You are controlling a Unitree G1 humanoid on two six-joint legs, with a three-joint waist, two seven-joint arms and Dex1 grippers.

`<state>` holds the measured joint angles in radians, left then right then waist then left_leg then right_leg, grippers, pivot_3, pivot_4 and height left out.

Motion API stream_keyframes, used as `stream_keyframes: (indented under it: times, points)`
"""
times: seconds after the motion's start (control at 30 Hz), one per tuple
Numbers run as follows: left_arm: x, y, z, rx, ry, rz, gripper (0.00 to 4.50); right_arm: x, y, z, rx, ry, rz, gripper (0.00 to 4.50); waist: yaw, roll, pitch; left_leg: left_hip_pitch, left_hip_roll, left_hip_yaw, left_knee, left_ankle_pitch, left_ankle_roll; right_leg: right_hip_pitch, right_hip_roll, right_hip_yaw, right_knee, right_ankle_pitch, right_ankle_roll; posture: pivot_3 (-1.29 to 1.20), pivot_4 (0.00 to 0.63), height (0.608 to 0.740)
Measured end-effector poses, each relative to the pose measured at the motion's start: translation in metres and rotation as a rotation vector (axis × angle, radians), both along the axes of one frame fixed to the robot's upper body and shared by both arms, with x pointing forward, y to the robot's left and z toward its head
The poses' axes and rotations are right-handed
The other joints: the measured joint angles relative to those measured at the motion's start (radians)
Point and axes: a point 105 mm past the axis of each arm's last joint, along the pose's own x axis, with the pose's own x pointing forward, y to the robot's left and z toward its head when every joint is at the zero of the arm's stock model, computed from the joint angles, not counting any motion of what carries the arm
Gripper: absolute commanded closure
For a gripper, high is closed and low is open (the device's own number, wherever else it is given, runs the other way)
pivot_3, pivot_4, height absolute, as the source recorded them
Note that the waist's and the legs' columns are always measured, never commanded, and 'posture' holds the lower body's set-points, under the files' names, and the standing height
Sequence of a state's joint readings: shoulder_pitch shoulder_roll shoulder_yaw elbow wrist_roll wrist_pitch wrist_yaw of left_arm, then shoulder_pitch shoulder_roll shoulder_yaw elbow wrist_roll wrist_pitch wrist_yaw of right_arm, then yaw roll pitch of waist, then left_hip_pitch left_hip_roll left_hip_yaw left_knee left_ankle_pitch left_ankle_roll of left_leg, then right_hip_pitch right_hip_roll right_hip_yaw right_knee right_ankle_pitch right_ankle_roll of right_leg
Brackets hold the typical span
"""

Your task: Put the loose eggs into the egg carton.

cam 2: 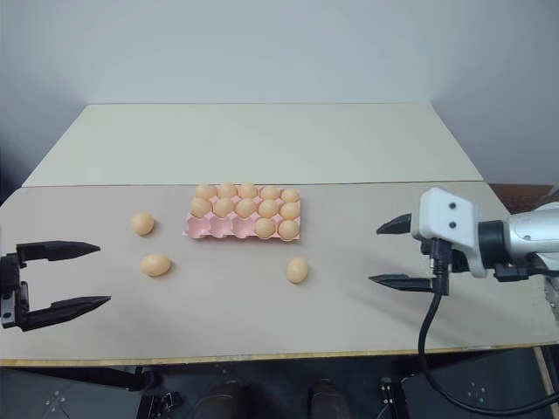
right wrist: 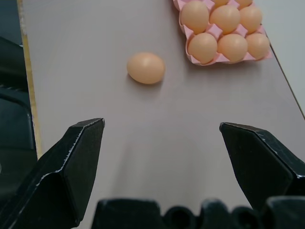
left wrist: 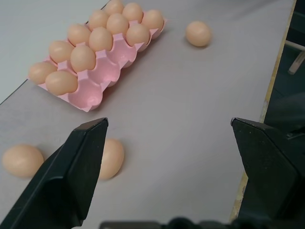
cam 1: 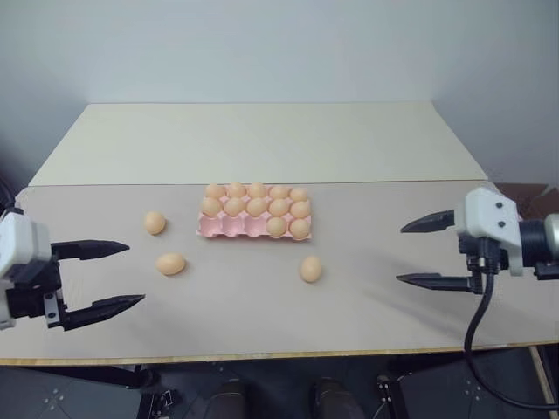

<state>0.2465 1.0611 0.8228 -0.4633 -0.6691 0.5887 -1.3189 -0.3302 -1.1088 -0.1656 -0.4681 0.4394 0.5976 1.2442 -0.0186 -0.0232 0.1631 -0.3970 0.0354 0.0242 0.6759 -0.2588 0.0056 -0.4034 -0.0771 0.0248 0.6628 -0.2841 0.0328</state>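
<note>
Three loose eggs lie on the counter (cam 1: 367, 305): one (cam 1: 311, 269) at the carton's (cam 1: 218, 229) five o'clock, two at its eight. Both tools, left (cam 1: 112, 275) and right (cam 1: 428, 251), are released and empty. Next, probably, a reach-and-pinch toward a loose egg.

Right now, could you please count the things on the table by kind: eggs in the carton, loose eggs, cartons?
Eggs in the egg carton: 12, leaving 3 cups free in the near row
Loose eggs on the table: 3
Egg cartons: 1
Total: 15 eggs and 1 carton, 16 things
</note>
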Motion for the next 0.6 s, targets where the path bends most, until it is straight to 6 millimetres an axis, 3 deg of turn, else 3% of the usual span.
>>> stream_keyframes:
  times: [0.23,0.6]
  points:
    - [0.004,-0.006,-0.005,-0.001,0.019,-0.02,0.0,0.019,0.05,-0.037,0.016,0.008,0.066,0.01,0.003,0.0,0.0,-0.002,0.0,0.0,0.0,0.0,0.0,-0.002,0.0,0.0,0.0,0.0,0.0,0.0,0.15,0.74]
    - [0.012,-0.012,-0.004,0.022,0.001,-0.05,0.0,0.039,0.095,-0.07,0.021,0.003,0.078,0.01,0.004,0.0,0.0,-0.002,-0.001,0.0,0.001,0.0,0.0,-0.002,0.0,0.0,0.0,0.0,0.0,0.0,0.15,0.74]
